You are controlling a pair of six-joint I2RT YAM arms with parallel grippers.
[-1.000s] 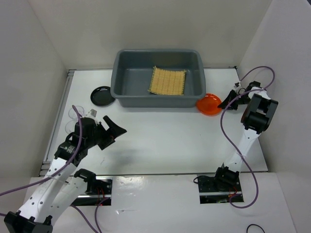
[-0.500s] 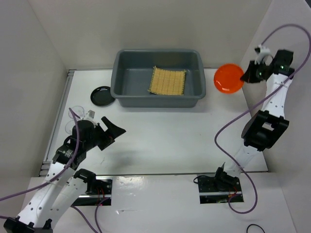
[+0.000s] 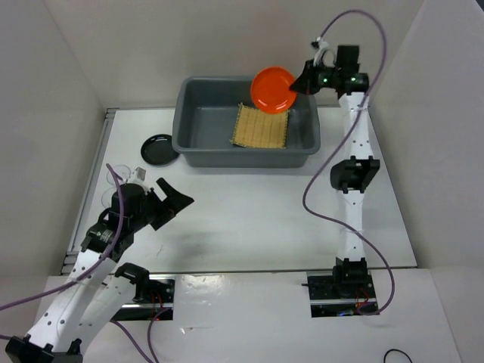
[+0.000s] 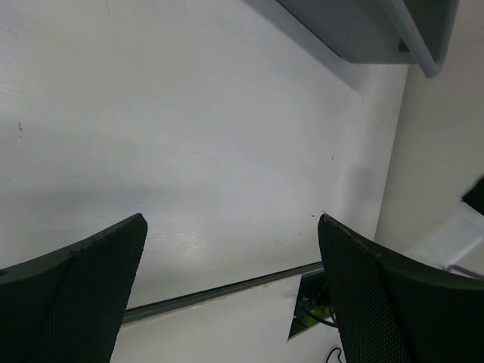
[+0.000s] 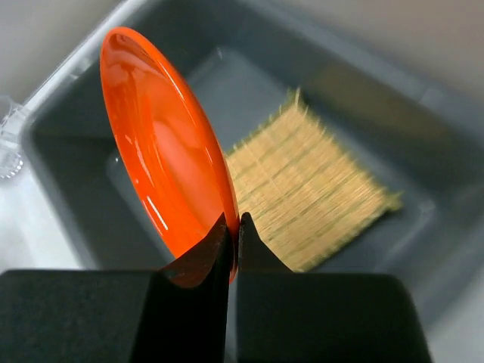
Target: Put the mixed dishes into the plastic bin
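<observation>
My right gripper (image 3: 301, 82) is shut on the rim of the small orange plate (image 3: 273, 90) and holds it tilted in the air over the right part of the grey plastic bin (image 3: 185, 113). In the right wrist view the orange plate (image 5: 162, 147) stands edge-on above the bin (image 5: 76, 159). The tan woven mat (image 3: 261, 126) lies flat on the bin floor, also in the right wrist view (image 5: 318, 189). The small black plate (image 3: 159, 148) sits on the table left of the bin. Clear cups (image 3: 117, 178) stand at the far left. My left gripper (image 3: 175, 198) is open and empty over the table.
White walls enclose the table on three sides. The left wrist view shows bare table (image 4: 189, 151), a corner of the bin (image 4: 378, 30) and the table's front edge strip. A clear cup (image 5: 9, 144) shows beside the bin in the right wrist view.
My right arm has lifted the orange plate from the table right of the bin, swung it up and leftward, and now holds it over the bin. The left arm has hardly moved.
</observation>
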